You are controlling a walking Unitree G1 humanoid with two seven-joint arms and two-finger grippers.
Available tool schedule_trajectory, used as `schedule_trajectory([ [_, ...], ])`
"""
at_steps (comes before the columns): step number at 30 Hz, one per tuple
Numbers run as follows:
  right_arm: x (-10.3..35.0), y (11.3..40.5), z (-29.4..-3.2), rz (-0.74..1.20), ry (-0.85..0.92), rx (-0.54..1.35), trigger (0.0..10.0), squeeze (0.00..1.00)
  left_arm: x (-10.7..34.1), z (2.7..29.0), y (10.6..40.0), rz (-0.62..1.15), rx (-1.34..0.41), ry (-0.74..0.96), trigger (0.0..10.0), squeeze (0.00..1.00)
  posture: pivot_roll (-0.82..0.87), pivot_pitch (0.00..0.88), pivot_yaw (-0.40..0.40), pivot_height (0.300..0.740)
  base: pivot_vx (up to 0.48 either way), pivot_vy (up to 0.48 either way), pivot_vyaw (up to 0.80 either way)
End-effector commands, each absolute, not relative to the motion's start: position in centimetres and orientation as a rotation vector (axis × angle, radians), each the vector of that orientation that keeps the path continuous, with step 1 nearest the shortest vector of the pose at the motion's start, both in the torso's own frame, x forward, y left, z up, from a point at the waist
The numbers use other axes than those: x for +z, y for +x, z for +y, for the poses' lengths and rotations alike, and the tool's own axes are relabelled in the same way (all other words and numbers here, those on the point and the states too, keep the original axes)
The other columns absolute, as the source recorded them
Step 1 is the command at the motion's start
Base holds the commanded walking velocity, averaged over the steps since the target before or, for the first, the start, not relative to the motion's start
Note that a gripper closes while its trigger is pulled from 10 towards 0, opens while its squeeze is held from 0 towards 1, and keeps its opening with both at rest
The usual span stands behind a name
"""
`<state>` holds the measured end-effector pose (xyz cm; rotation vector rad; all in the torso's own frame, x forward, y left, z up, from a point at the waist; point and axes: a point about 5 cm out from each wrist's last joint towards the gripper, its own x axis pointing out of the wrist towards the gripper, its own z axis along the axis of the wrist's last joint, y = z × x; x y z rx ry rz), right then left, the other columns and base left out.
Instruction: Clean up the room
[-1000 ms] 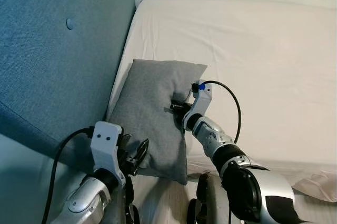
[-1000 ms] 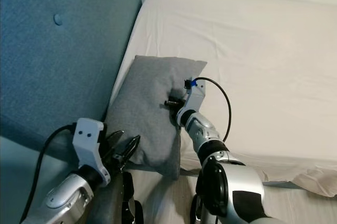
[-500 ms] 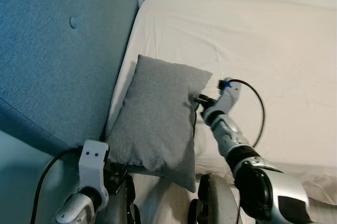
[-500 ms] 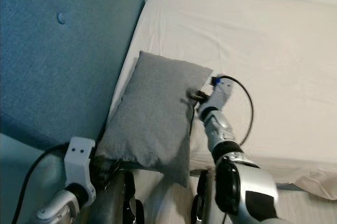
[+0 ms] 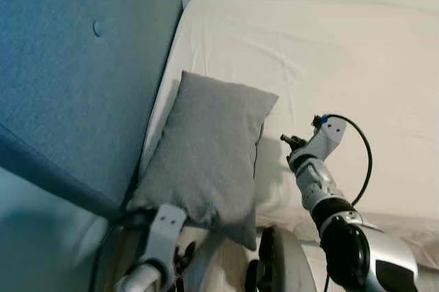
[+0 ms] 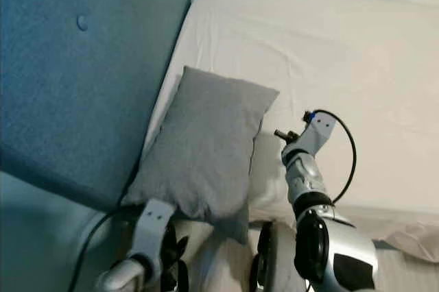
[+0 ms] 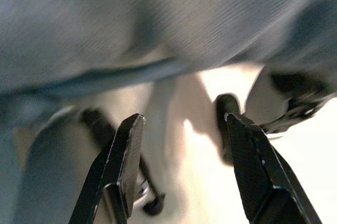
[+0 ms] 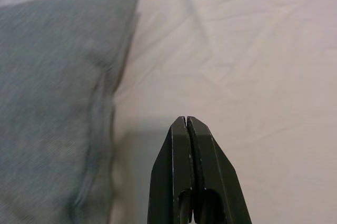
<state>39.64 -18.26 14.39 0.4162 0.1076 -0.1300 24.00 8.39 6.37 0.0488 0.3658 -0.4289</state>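
One grey rectangular fabric pillow point(image 5: 206, 151) lies at the head end of the bed with its cream fitted sheet point(image 5: 343, 59), its long side beside the blue padded fabric headboard point(image 5: 75, 66). In the left eye view the right pincer point(image 5: 287, 140) hangs just above the sheet, beside the pillow's outer edge but apart from it, with a black cable looping off the wrist. Low down, the left arm's white wrist housing point(image 5: 161, 227) sits below the pillow's near corner.

The right eye view gives the same layout: the pillow point(image 6: 206, 144) lies flat on the mattress, its near end jutting over the edge, and the right pincer point(image 6: 281, 134) hovers over bare sheet next to it, carrying nothing.

In the left wrist view the left pincer point(image 7: 181, 129) has its two black fingers spread wide, nothing between them; the grey pillow fabric point(image 7: 158, 19) looms blurred overhead, and dark parts of the robot's own body lie beyond.

In the right wrist view the right pincer point(image 8: 188, 121) has its fingers pressed together and empty, pointing at wrinkled sheet, with the pillow's seam point(image 8: 52, 103) off to one side.

As I judge it, the pillow step looks unfinished, the cushion released at the bedhead but still askew over the bed's edge. The next move probably calls for bringing the right pincer back to the pillow's edge to set it straight.
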Motion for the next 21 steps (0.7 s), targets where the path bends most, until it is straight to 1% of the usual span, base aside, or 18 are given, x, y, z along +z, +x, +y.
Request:
schedule_trajectory([
  [1, 13.5, 39.5, -17.0, 0.166, 0.377, -0.089, 10.0, 0.00, 5.1, 7.2, 23.2, 0.402, -0.446, 0.072, 10.0, 0.00, 0.24, 0.441, -0.021, 0.596, 0.000, 0.000, 0.00],
  [2, 13.6, 39.5, -16.6, 0.168, 0.363, -0.075, 10.0, 0.00, 5.1, 6.6, 23.2, 0.393, -0.459, 0.080, 10.0, 0.00, 0.24, 0.441, -0.020, 0.596, 0.000, 0.000, 0.00],
  [3, 13.6, 39.5, -16.6, 0.168, 0.363, -0.075, 10.0, 0.00, 5.1, 6.6, 23.2, 0.393, -0.459, 0.080, 10.0, 0.00, 0.24, 0.441, -0.020, 0.596, 0.000, 0.000, 0.00],
  [6, 14.5, 40.0, -14.7, 0.156, 0.345, -0.016, 10.0, 0.00, 5.6, 4.3, 23.4, 0.354, -0.492, 0.066, 10.0, 0.00, 0.24, 0.438, -0.023, 0.596, 0.000, 0.000, 0.00],
  [7, 15.3, 40.3, -13.5, 0.136, 0.359, 0.032, 10.0, 0.00, 6.5, 2.8, 23.7, 0.311, -0.506, 0.027, 10.0, 0.00, 0.23, 0.433, -0.026, 0.596, 0.000, 0.000, 0.00],
  [8, 15.3, 40.3, -13.5, 0.136, 0.359, 0.032, 10.0, 0.00, 6.5, 2.8, 23.7, 0.311, -0.506, 0.027, 10.0, 0.00, 0.23, 0.433, -0.026, 0.596, 0.000, 0.000, 0.00],
  [10, 16.5, 40.7, -12.2, 0.097, 0.413, 0.092, 10.0, 0.00, 8.0, 0.4, 23.6, 0.268, -0.554, -0.050, 10.0, 0.00, 0.23, 0.430, -0.030, 0.596, 0.000, 0.000, 0.00],
  [11, 16.9, 40.8, -11.9, 0.084, 0.432, 0.107, 10.0, 0.00, 8.4, -0.3, 23.5, 0.255, -0.571, -0.068, 10.0, 0.00, 0.23, 0.428, -0.029, 0.596, 0.000, 0.000, 0.00],
  [12, 17.1, 40.8, -11.7, 0.077, 0.443, 0.114, 10.0, 0.00, 8.6, -0.7, 23.5, 0.247, -0.580, -0.077, 10.0, 0.00, 0.23, 0.428, -0.029, 0.596, 0.000, 0.000, 0.00],
  [13, 17.7, 41.0, -11.5, 0.056, 0.454, 0.131, 10.0, 0.00, 9.4, -1.7, 23.2, 0.224, -0.610, -0.112, 10.0, 0.00, 0.23, 0.428, -0.029, 0.596, 0.000, 0.000, 0.00],
  [14, 17.7, 41.0, -11.5, 0.056, 0.454, 0.131, 10.0, 0.00, 9.4, -1.7, 23.2, 0.224, -0.610, -0.112, 10.0, 0.00, 0.23, 0.428, -0.029, 0.596, 0.000, 0.000, 0.00],
  [15, 18.2, 41.1, -11.4, 0.036, 0.462, 0.143, 10.0, 0.00, 10.4, -2.8, 23.0, 0.195, -0.640, -0.148, 10.0, 0.00, 0.22, 0.417, -0.032, 0.596, 0.000, 0.000, 0.00],
  [16, 18.2, 41.1, -11.4, 0.036, 0.462, 0.143, 10.0, 0.00, 10.4, -2.8, 23.0, 0.195, -0.640, -0.148, 10.0, 0.00, 0.22, 0.417, -0.032, 0.596, 0.000, 0.000, 0.00],
  [17, 18.5, 41.2, -11.4, 0.026, 0.467, 0.148, 10.0, 0.00, 10.9, -3.3, 22.9, 0.181, -0.654, -0.166, 10.0, 0.00, 0.22, 0.417, -0.032, 0.596, 0.000, 0.000, 0.00],
  [19, 19.1, 41.3, -11.7, 0.003, 0.457, 0.153, 10.0, 0.00, 12.3, -5.4, 22.2, 0.147, -0.735, -0.204, 10.0, 0.00, 0.20, 0.412, -0.035, 0.596, 0.000, 0.000, 0.00],
  [21, 19.1, 41.3, -11.9, -0.001, 0.451, 0.151, 10.0, 0.00, 12.6, -5.9, 21.9, 0.140, -0.762, -0.215, 10.0, 0.00, 0.20, 0.409, -0.034, 0.596, 0.000, 0.000, 0.00],
])
